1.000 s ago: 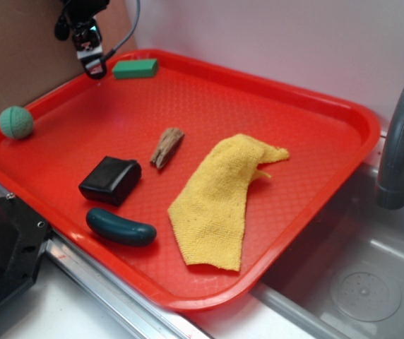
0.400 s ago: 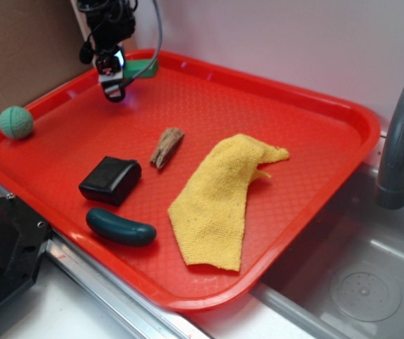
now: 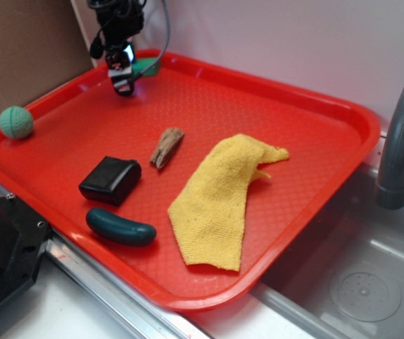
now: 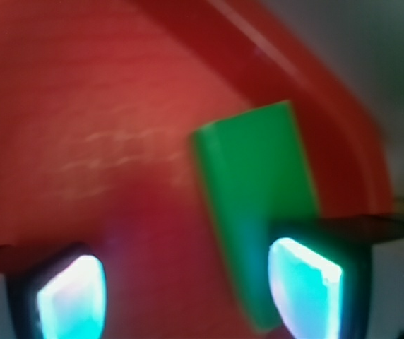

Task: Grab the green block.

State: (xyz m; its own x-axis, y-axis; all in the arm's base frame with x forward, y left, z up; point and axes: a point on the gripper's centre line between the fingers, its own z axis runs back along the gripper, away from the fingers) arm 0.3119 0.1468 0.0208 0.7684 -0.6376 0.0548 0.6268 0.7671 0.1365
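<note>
The gripper, jaws spread and empty, has been shifted rightward across the upper left of the frame, over the green block by the red tray's far rim; alignment seems nearly reached.

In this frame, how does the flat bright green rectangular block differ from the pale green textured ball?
The flat bright green rectangular block is box-shaped with sharp edges; the pale green textured ball is round. The block is a brighter green, the ball paler. The block lies at the red tray's far rim, under the gripper; the ball sits alone at the left edge. Both rest on the tray.
</note>
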